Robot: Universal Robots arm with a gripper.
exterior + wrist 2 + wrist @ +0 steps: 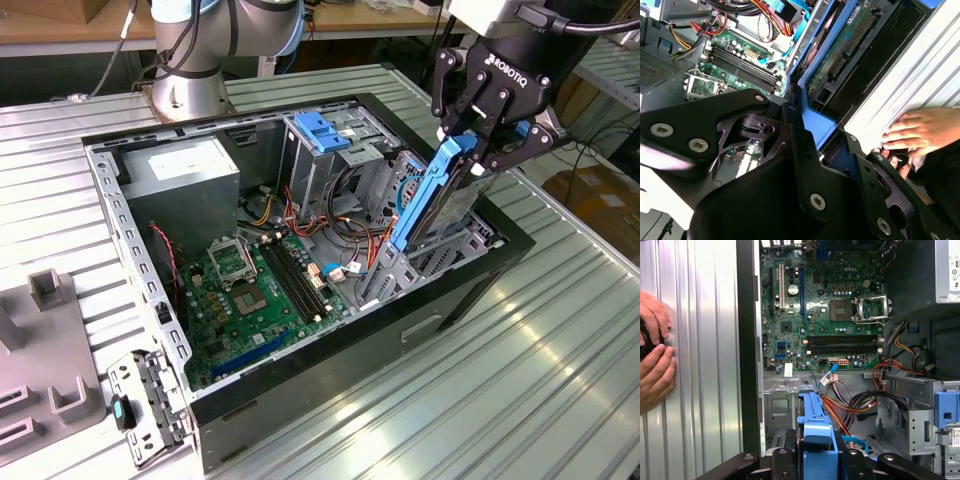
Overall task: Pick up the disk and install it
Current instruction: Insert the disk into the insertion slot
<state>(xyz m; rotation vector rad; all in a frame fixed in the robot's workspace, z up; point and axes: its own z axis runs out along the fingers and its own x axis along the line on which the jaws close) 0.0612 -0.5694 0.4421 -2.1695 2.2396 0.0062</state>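
Jaws pinched on the disk (448,205), clamping its upper end, blue carrier tab sticking up between the fingers. Gripper (478,152) hangs over the case's (330,400) side at the exterior view's right.

Disk is lifted, not lying flat. Long axis steeply tilted: top end in the jaws, bottom end pointing down and toward the exterior view's left, into the low metal bay (425,268) inside the case. So the disk runs straight out from the jaws, down toward the bay. Lower end looks to be at or just inside the bay mouth; cannot tell if it touches the rails. Judged not seated, since most of its length stands above the bay.

In the first wrist view the blue carrier (815,432) runs away from the gripper (817,464) toward the motherboard (830,315). The second wrist view shows the disk's circuit-board face and connector (850,45).

Tall cage with blue latch (325,130) sits well apart from the disk, toward the exterior view's left. Grey power supply (185,170) sits farther that way.

A person's hand (920,131) rests on the ribbed table (560,340) just outside the case wall.
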